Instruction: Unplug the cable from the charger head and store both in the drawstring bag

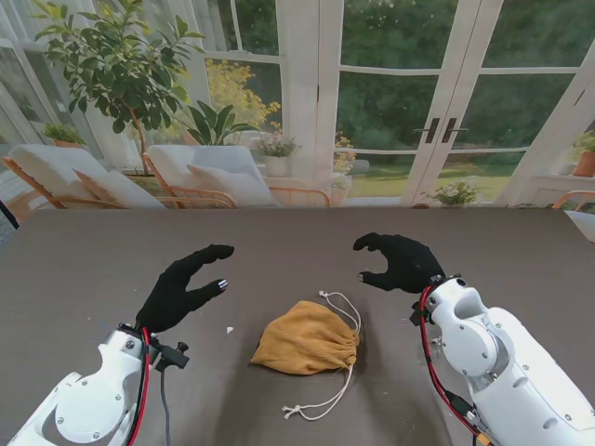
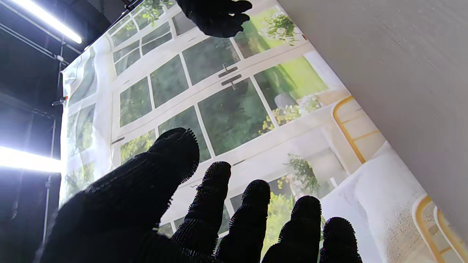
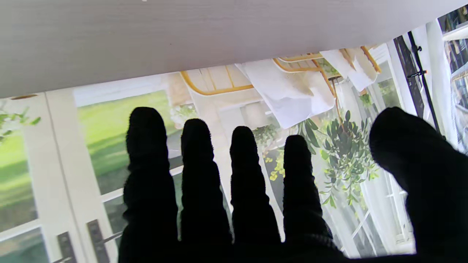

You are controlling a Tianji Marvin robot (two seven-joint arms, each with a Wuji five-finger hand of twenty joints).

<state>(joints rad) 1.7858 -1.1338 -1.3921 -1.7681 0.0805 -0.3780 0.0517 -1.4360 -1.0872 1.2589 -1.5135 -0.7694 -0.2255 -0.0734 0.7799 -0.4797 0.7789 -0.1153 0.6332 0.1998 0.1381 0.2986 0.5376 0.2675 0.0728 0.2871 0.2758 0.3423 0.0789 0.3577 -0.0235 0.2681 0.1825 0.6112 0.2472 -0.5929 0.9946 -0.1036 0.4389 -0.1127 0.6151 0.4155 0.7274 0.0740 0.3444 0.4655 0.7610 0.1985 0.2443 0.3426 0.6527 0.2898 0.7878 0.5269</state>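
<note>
Mustard-yellow fabric drawstring bag [image 1: 307, 339] lay on the dark grey table [image 1: 84, 269], nearer to me than both hands and roughly midway between my arms. It looked plump and rumpled, mouth gathered into tight pleats on its right side, so it read as cinched. White cord [image 1: 340, 299] looped out from the mouth on the far side, and a second run trailed toward me, ending in a small knot. Whatever was inside could not be made out; no cable or charger head showed anywhere on the table. A tiny pale speck [image 1: 230, 329] sat on the table just left of the bag, too small to identify.

My left hand [image 1: 181, 288], in a black knit glove, hovered left of the bag with fingers spread and thumb apart, holding nothing. The left wrist view confirmed it: gloved fingers [image 2: 219, 197] fanned out with the printed window backdrop showing between them.

My right hand [image 1: 404, 262], same black glove, hovered right of the bag and farther away, fingers loosely curled but separated, nothing in it. In the right wrist view the four fingers [image 3: 199, 164] stood straight and apart, thumb off to one side.

Neither hand touched the bag or its cord.
</note>
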